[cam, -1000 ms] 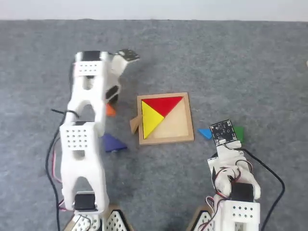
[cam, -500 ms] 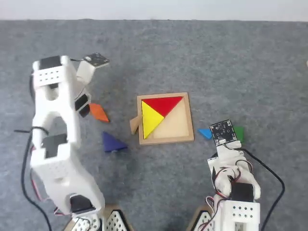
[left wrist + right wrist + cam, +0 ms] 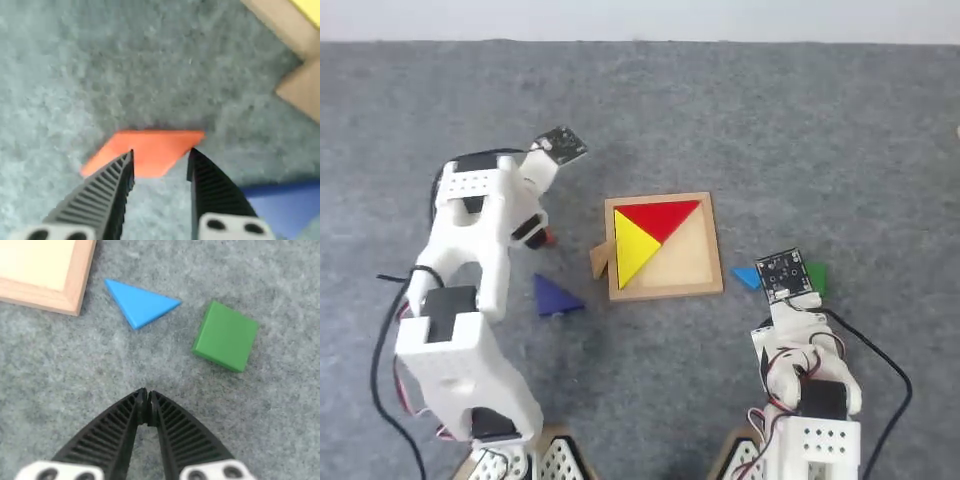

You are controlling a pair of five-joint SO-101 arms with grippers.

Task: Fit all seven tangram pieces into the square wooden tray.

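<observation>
Showing the left hand (image 3: 161, 151) open, its fingers (image 3: 107, 185) astride the orange piece (image 3: 150, 142) on the grey tabletop (image 3: 75, 60). The right hand (image 3: 145, 392), closed and empty, hangs near the blue triangle (image 3: 140, 305) and green square (image 3: 226, 335). The tray (image 3: 665, 292) holds the red triangle (image 3: 660, 215) and yellow triangle (image 3: 635, 248).

The high camera looks steeply down over the whole table (image 3: 840, 120). Both wrist cameras face down, close to it; each catches a corner of the wooden tray (image 3: 670, 291) seen overhead.

The table (image 3: 820, 120) wears a speckled grey felt (evenly lit); a pale wall strip (image 3: 640, 18) crosses the frame's top.
</observation>
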